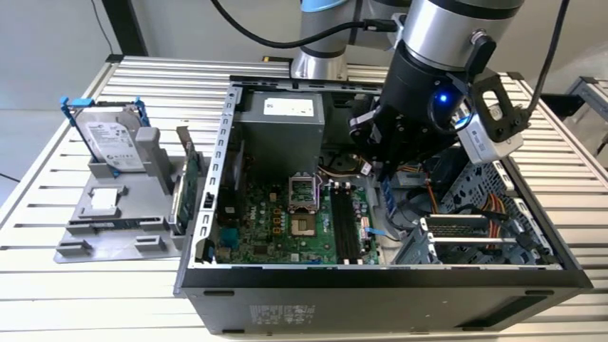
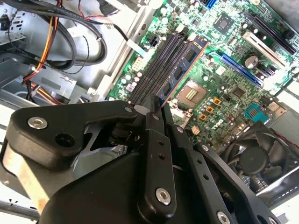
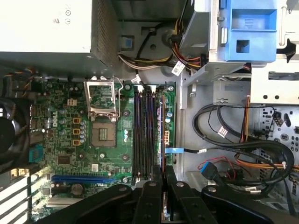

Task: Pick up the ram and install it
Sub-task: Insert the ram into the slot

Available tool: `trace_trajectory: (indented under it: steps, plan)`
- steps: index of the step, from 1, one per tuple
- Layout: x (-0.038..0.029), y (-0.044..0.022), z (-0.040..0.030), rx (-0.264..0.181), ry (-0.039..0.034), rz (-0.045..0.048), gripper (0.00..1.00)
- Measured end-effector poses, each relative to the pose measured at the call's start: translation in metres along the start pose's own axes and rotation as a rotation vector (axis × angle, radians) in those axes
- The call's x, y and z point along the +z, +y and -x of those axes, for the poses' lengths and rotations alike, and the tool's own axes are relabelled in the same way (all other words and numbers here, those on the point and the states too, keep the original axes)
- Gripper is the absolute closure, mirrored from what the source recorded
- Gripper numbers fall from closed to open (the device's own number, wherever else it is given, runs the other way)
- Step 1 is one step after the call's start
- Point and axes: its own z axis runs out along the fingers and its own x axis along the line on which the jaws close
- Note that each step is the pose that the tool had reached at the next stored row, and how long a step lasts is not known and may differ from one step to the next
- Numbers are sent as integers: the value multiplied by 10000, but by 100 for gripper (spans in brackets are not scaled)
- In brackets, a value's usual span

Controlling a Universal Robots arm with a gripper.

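Observation:
My gripper [image 1: 385, 187] hangs inside the open computer case [image 1: 380, 274], over the motherboard's right side in the exterior view. Its black fingers [image 2: 158, 140] are shut on the ram [image 2: 181, 70], a narrow blue-green stick with black chips. The stick juts out from the fingertips and hovers lengthwise along the dark ram slots [image 2: 152, 70]. In the first wrist view the ram [image 3: 161, 140] shows edge-on as a thin line beside the slots [image 3: 144, 135], with the gripper [image 3: 163, 176] in front of it. I cannot tell whether the stick touches a slot.
A grey power supply [image 1: 280, 125] fills the case's back and the processor socket [image 1: 302, 206] lies beside the slots. Cables and a drive cage [image 1: 475, 235] crowd the exterior view's right. Outside on the left, a grey fixture [image 1: 114, 214] holds a hard drive [image 1: 112, 141] and a green card [image 1: 190, 187].

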Motion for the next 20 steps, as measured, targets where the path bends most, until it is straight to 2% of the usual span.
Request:
trace_trajectory:
  steps: [5, 20]
  plan:
    - [31, -1, -6, -1, 0, 1, 100]
    - [243, -7, -13, 4, 14, 19, 100]
